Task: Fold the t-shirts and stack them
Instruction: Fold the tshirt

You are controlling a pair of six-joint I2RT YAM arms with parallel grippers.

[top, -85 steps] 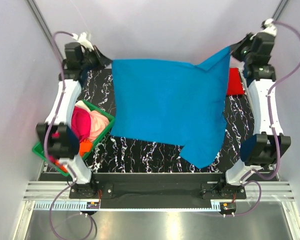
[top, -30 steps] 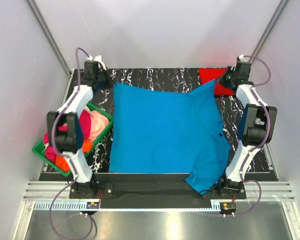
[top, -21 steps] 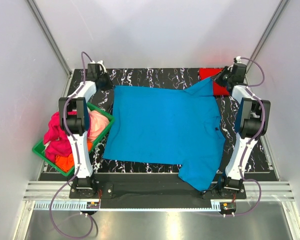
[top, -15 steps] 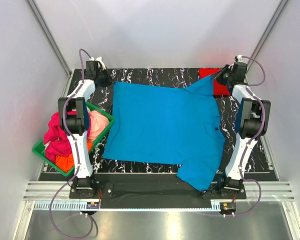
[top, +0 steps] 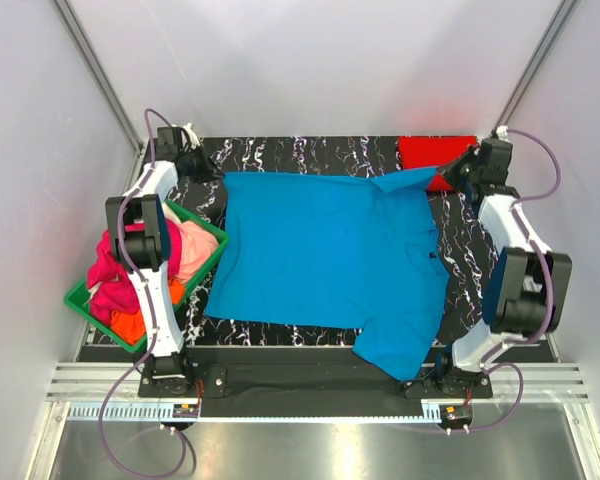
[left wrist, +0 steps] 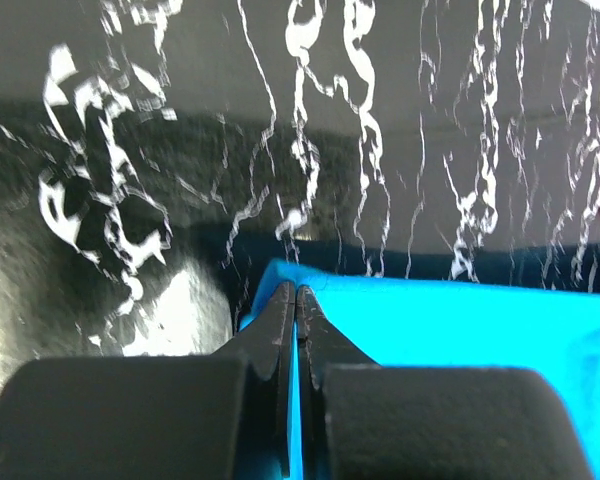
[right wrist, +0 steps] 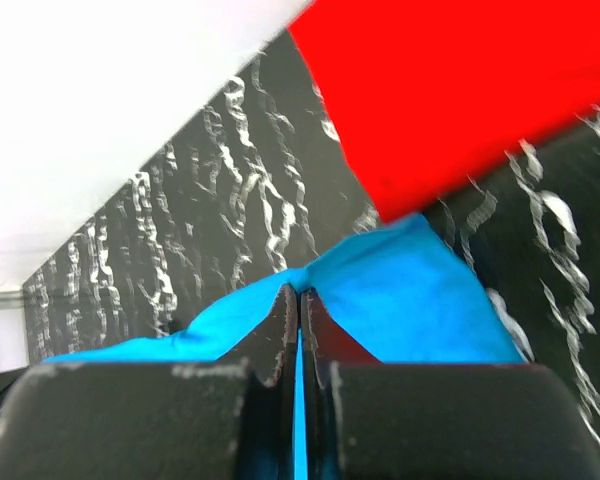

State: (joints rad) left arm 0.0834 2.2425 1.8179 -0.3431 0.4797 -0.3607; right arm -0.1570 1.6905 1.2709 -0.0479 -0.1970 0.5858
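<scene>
The counter (top: 310,150) is black stone-look with white veins. It sits inside a booth of pale walls (top: 310,60) with metal posts in the far corners and a steel sheet (top: 330,445) in front of the arm bases.

A blue t-shirt (top: 330,250) lies spread over most of the counter, and its near right part hangs past the near edge. The left fingers (left wrist: 272,335) are pinched tight on its far left corner. The right fingers (right wrist: 280,325) are pinched tight on its far right corner, just beside a folded red t-shirt (top: 435,152) in the far right corner.

At the left edge a green basket (top: 216,247) holds magenta-pink cloth (top: 105,275), orange cloth (top: 130,325) and a paler pink piece. The left arm (top: 145,240) crosses over it and hides part of the pile.

From above, the left fingertips cannot be made out. In the right wrist view the red t-shirt is cut off by the frame. The near left of the left wrist view is blurred.
</scene>
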